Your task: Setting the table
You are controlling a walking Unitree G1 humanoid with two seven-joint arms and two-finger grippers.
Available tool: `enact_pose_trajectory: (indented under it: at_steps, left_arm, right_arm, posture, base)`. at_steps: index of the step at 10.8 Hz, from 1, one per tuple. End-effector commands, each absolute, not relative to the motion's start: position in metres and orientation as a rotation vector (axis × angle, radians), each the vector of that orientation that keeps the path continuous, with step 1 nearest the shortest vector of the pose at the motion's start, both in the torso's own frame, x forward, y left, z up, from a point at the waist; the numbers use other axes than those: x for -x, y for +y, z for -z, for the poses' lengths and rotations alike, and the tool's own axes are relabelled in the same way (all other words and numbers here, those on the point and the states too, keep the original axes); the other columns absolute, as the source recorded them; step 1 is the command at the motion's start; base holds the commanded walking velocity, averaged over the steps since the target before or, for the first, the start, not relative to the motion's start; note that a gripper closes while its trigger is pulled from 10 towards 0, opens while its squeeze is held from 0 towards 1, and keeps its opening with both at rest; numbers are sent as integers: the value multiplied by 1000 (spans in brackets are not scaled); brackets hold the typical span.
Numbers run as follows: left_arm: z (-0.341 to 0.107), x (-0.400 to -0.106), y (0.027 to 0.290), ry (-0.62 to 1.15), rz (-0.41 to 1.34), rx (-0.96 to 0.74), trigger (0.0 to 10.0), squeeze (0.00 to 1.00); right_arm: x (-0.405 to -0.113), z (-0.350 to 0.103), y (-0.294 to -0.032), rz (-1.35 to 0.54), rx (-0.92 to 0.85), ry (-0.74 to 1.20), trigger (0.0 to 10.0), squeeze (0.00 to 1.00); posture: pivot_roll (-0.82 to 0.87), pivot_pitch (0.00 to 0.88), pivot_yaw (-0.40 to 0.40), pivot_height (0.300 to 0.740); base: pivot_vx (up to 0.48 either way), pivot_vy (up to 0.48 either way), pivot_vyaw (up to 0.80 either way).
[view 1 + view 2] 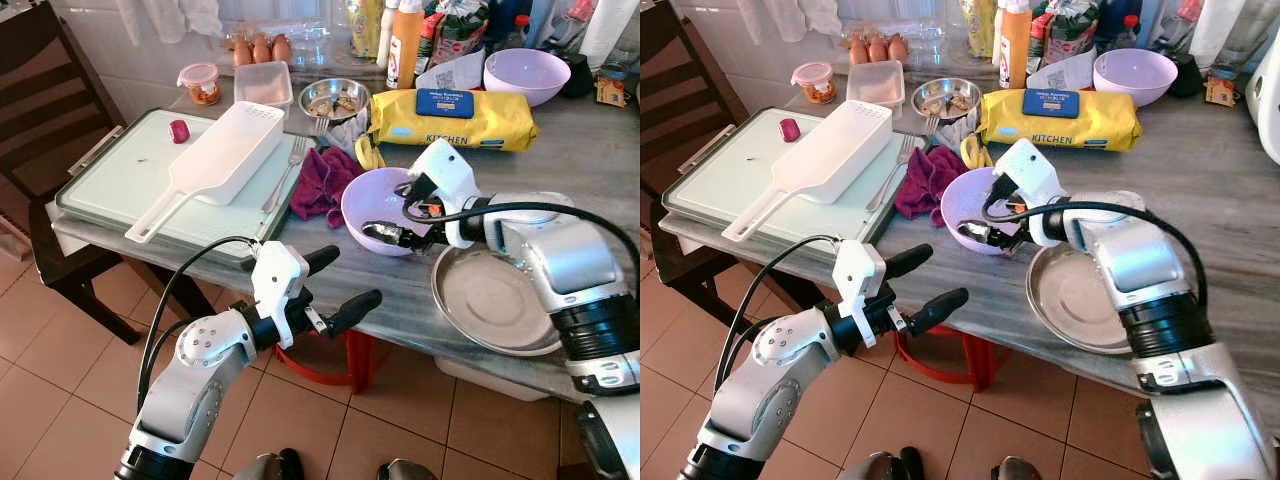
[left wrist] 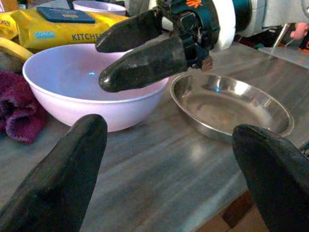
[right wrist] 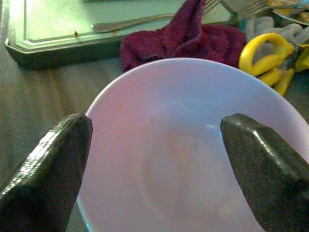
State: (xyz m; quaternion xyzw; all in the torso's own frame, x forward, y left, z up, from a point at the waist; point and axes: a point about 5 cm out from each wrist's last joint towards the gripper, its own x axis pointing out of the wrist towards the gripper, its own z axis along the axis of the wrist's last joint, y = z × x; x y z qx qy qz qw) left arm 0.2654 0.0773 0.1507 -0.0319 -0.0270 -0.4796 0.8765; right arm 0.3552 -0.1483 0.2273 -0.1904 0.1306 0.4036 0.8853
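Note:
A lilac plastic bowl (image 1: 372, 196) stands empty on the grey table, next to a shallow steel plate (image 1: 492, 300) near the front edge. My right gripper (image 1: 388, 234) is open and hangs over the bowl's front rim, closest to the plate; in the right wrist view its fingers (image 3: 53, 169) straddle the bowl (image 3: 193, 145). My left gripper (image 1: 340, 283) is open and empty, held just off the table's front edge and pointing at the bowl (image 2: 72, 72) and plate (image 2: 231, 104).
A maroon cloth (image 1: 322, 182) lies left of the bowl. Beyond it is a green tray (image 1: 110, 180) with a white scoop (image 1: 225, 155) and a fork (image 1: 285, 175). A yellow pack (image 1: 455, 118), second lilac bowl (image 1: 525, 75), steel dish (image 1: 333, 97) and bottles crowd the back. A dark chair (image 1: 40, 90) stands at the left.

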Motion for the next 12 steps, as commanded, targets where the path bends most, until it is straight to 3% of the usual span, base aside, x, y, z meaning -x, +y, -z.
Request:
enact_pose_trajectory:
  at_steps: [1, 4, 12]
  left_arm:
    - [-154, -265, 79, -65, 1002, 59, 10000, 0]
    - [-153, -264, 77, -61, 1004, 61, 10000, 0]
    - [-155, -265, 76, -58, 1000, 65, 10000, 0]
  right_arm:
    - [-358, -236, -151, -815, 437, 242, 10000, 0]
    - [-363, -219, -164, -756, 638, 293, 10000, 0]
    - [-371, -243, -159, -800, 674, 209, 10000, 0]
  posture:
    - [-198, 162, 66, 740]
    - [-198, 162, 66, 740]
    - [-190, 167, 69, 740]
  base:
    - [0, 0, 0]
    - [0, 0, 0]
    - [0, 0, 0]
